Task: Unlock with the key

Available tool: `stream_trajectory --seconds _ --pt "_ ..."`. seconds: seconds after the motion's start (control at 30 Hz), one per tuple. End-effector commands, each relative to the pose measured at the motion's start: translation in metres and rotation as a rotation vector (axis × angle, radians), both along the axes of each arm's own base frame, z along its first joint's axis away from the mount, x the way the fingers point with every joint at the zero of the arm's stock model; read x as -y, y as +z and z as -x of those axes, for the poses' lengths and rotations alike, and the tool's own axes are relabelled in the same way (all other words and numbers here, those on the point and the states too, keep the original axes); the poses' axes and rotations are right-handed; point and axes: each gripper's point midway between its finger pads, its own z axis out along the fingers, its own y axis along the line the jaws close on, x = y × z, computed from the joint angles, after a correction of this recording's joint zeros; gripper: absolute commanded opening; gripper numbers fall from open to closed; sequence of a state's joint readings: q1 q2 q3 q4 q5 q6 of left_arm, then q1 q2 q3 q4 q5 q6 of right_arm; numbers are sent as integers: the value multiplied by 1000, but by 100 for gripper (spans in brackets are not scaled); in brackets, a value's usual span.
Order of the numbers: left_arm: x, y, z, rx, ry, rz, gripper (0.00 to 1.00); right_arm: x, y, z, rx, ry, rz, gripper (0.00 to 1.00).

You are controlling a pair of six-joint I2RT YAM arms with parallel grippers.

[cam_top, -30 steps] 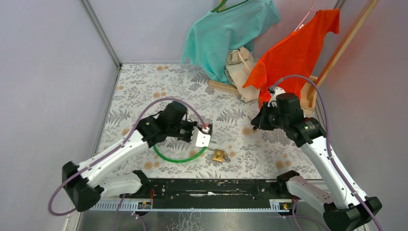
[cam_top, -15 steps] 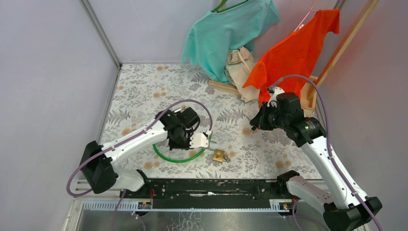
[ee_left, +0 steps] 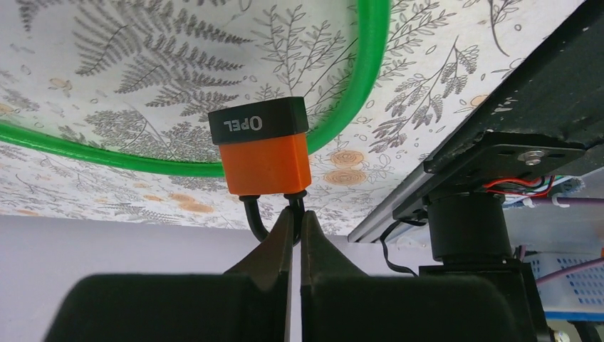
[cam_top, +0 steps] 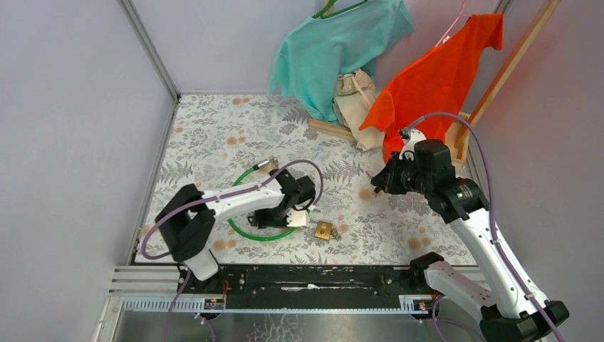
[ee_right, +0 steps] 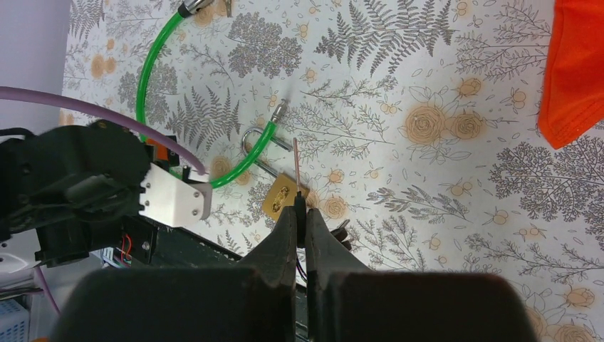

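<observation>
We see the brass padlock [cam_top: 324, 229] lying on the floral bench [cam_top: 214, 128] by its near edge, just right of the left hand [cam_top: 302, 219]. That hand's fingers are pressed together under an orange tag [ee_left: 263, 153] beside the green cable [cam_top: 243, 177]. The right hand [cam_top: 375, 187], farther right, is clamped on a thin pin [ee_right: 295, 167].
</observation>
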State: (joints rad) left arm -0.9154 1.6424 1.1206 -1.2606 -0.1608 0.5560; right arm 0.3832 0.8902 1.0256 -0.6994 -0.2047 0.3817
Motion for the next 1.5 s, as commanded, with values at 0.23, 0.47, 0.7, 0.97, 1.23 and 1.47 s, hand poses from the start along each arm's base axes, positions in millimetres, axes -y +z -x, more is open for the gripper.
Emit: stream_trajectory --seconds 0.23,0.47,0.7,0.97,1.23,1.47 --pt "-11 4 28 -194 -1 -191 0 -4 21 4 60 24 -51 0" --pt "-2 -1 16 -196 -36 -219 0 -5 20 6 63 24 -61 0" --pt "-4 -16 19 -283 -88 -271 0 -2 23 8 72 18 -58 0" --pt "13 -17 3 -231 -113 -270 0 -4 19 10 64 15 -75 0" --pt "22 -18 3 -220 -115 -259 16 -3 19 12 71 22 -74 0" --pt "32 -18 -2 -196 -131 -252 32 -3 21 13 80 24 -79 0"
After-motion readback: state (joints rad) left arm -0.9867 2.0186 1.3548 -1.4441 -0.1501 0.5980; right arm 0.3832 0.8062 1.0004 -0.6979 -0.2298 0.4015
